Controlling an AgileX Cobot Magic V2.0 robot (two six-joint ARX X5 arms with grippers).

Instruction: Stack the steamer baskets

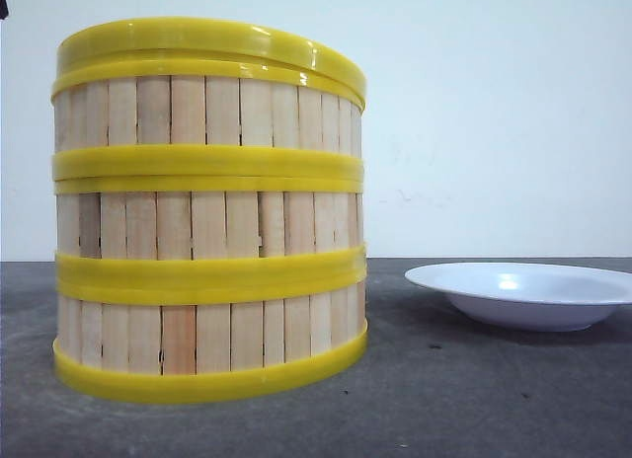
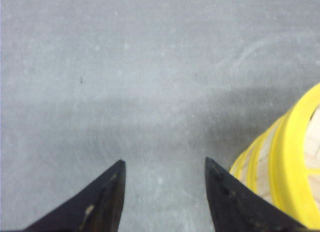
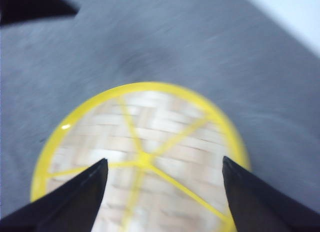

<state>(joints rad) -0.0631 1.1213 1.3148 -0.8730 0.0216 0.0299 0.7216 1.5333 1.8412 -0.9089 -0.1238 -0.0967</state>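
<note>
A: Looking at the front view, 3 steamer baskets [image 1: 207,216] stand stacked in 1 column on the grey bench [image 1: 474,399], yellow bands meeting at each joint, the top rim sitting slightly tilted.

B: And a white plate [image 1: 523,295] rests on the bench, apart from the stack.

A: Left tool [image 2: 165,179] now: both dark fingers spread, released, only bare bench between them. The stack's yellow rim [image 2: 295,162] sits just beside 1 finger [image 2: 235,202], not between the 2.

B: Right tool [image 3: 162,184]?

A: Released too, fingers wide, hovering above the top basket [image 3: 145,147]. Its woven floor and yellow cross-ribs show between the fingertips, a bit blurred. I cannot tell whether either finger [image 3: 75,202] touches the rim.

B: So nothing gripped by either tool.
</note>
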